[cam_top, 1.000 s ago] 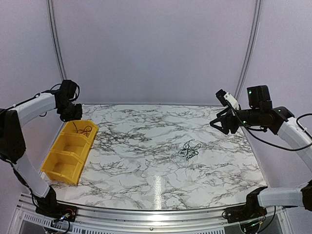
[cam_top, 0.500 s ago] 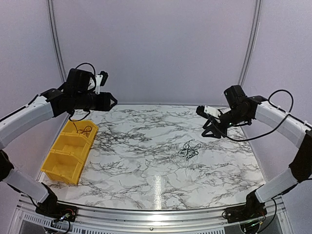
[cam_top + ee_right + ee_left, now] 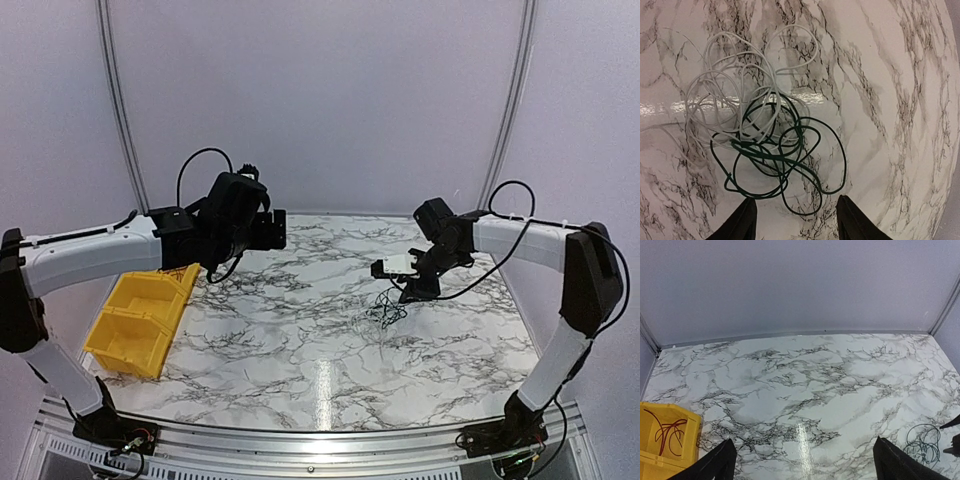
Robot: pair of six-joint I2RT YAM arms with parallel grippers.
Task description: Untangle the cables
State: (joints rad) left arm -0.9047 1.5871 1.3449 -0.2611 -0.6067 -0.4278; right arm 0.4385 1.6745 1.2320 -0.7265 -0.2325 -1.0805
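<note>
The cables (image 3: 388, 310) lie in one small tangle on the marble table, right of centre. In the right wrist view they are a dark green cable (image 3: 790, 165) looped through a white one (image 3: 725, 85). My right gripper (image 3: 408, 290) hovers at the tangle's far right edge. It (image 3: 798, 220) is open, and the green cable's nearest loop shows between the fingertips (image 3: 746, 216). My left gripper (image 3: 276, 230) hangs over the back of the table, left of centre. It (image 3: 804, 450) is wide open and holds nothing. The tangle (image 3: 921, 442) sits at that view's lower right.
A yellow bin (image 3: 138, 320) with several compartments stands at the table's left edge. A reddish cable (image 3: 667, 432) lies in its far compartment (image 3: 687, 421). Grey walls and upright frame posts (image 3: 118, 110) close off the back and sides.
My left arm swung from over the yellow bin toward the table's back middle, and its jaws opened wide. My right arm dropped and moved left until it hung over the tangle.
</note>
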